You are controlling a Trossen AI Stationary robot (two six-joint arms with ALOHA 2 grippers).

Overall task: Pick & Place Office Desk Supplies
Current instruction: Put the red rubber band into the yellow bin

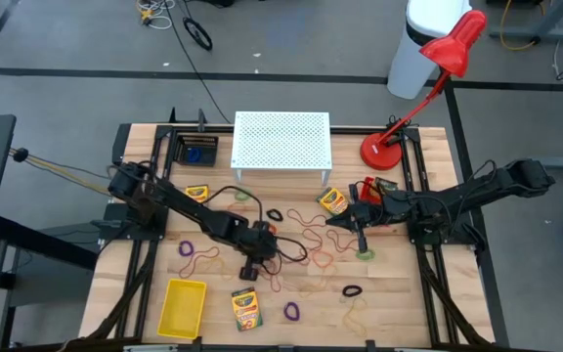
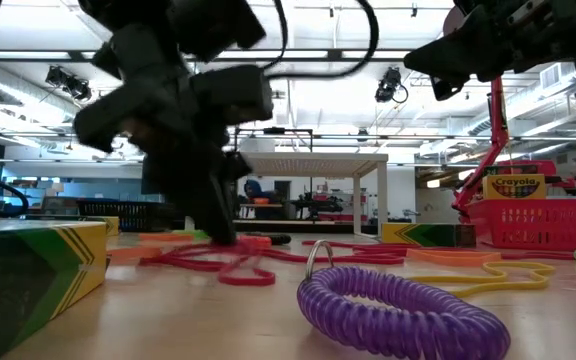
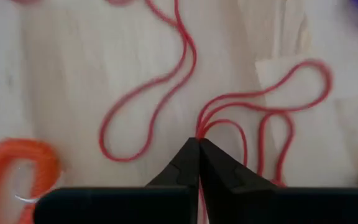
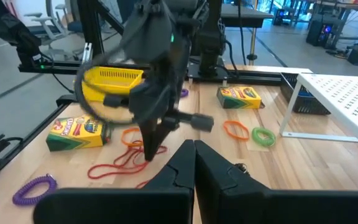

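Note:
Thin red rubber bands [image 1: 306,235] lie tangled on the wooden table's middle. My left gripper [image 1: 250,268] stands over their near part, fingers down and shut on some strands [image 3: 199,127]. My right gripper [image 1: 362,238] hovers right of centre above the table, shut [image 4: 194,146] and holding nothing. Crayon boxes lie flat on the table [image 1: 196,194], [image 1: 332,200], [image 1: 246,308]. Coloured loops are scattered about: purple [image 1: 291,311], [image 2: 398,310], green [image 1: 366,254], black [image 1: 351,290], orange [image 3: 17,168]. My left gripper pinches several strands of the red rubber bands [image 3: 197,132] between its fingertips [image 3: 182,162], coming from above and pointing down. The strands meet at the tips, and the loops beyond spread slack on the table [image 3: 142,118].
A white perforated stand [image 1: 281,142] and a red desk lamp [image 1: 389,147] occupy the far side. A red basket [image 1: 379,188] holding a crayon box sits beside the right arm. A yellow tray [image 1: 182,305] lies near-left, and a dark bin [image 1: 198,152] far-left.

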